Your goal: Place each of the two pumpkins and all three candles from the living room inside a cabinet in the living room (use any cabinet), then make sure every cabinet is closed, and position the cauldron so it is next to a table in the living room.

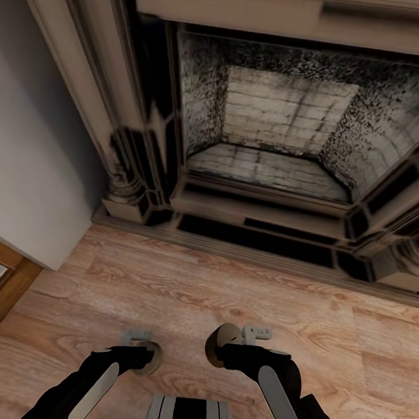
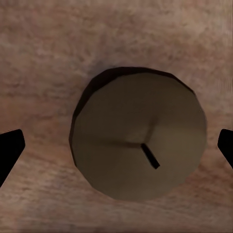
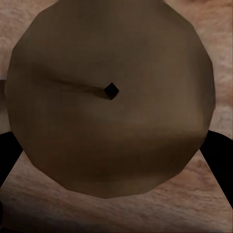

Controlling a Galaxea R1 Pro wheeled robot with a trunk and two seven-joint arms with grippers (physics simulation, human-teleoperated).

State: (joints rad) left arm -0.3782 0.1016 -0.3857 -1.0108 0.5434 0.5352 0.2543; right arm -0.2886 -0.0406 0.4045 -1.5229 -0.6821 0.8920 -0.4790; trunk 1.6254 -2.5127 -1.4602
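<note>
- Left fingers (image 2: 9, 150): dark tips at both edges of the left wrist view, spread wide, nothing clamped. One candle (image 2: 140, 133) sits between them, seen end-on: tan round top, short black wick off-centre, apart from both tips, standing on the wood floor (image 2: 48, 48).
- Right fingers (image 3: 218, 155): dark tips on either side of a second candle (image 3: 110, 94); the round tan top with its black wick dot covers most of the right wrist view. Cannot tell if the tips touch it or just flank it.
- Head view: left gripper (image 1: 138, 340) at about 7 o'clock, with a candle end showing just beside it; right gripper (image 1: 255, 337) at about 5 o'clock, its candle (image 1: 219, 346) tilted, round end facing up and to the right.
- Fireplace (image 1: 275, 126) from 11 to 2 o'clock: pale brick firebox, dark-trimmed surround.
- Grey wall (image 1: 29, 154) at 9 o'clock.
</note>
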